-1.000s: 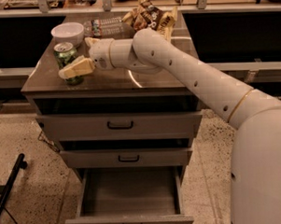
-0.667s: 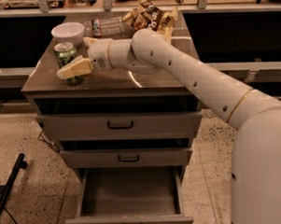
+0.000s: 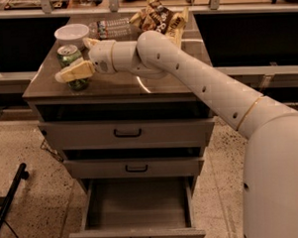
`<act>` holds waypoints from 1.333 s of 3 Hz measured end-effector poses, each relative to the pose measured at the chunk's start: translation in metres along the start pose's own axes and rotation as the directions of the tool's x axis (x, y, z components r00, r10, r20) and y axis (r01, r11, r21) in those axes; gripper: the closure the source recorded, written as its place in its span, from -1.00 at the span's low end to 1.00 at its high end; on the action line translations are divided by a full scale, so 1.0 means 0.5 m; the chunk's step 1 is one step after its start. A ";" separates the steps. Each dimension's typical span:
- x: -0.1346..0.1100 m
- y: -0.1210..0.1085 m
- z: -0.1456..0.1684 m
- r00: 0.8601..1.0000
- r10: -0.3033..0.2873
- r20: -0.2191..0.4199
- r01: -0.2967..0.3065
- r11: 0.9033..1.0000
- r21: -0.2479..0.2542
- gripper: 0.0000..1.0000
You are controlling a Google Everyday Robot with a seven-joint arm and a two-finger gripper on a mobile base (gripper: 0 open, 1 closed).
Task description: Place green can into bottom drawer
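Note:
The green can [image 3: 68, 59] stands upright near the front left of the cabinet top, silver top showing. My gripper [image 3: 80, 58] reaches in from the right and is open. One finger [image 3: 75, 72] lies across the can's front, the other [image 3: 89, 42] is behind it, and the can sits between them. The bottom drawer [image 3: 137, 236] is pulled out below, and its flat grey floor is bare. The two drawers above it are partly open.
A white bowl [image 3: 72, 33], a clear plastic bottle [image 3: 110, 27] and snack bags [image 3: 159, 16] sit at the back of the cabinet top. My arm spans the top from the right. A black pole [image 3: 11, 196] leans at the left on the floor.
The gripper has crept slightly left around the can. The can has not moved.

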State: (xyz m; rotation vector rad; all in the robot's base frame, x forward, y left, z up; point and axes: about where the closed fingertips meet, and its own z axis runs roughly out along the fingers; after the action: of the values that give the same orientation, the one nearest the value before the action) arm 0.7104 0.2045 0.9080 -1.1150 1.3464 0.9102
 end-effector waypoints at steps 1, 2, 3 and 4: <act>-0.001 0.003 0.004 1.000 0.000 0.000 0.000 1.000 -0.004 -0.51; -0.001 0.009 0.011 1.000 0.000 0.001 0.000 1.000 -0.010 0.12; -0.002 0.012 0.015 1.000 0.000 0.002 0.000 1.000 -0.014 0.57; -0.002 0.016 0.019 1.000 0.000 0.002 0.000 1.000 -0.018 0.99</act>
State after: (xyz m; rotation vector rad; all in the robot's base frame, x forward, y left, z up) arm 0.7053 0.2160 0.9076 -1.1274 1.3390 0.9256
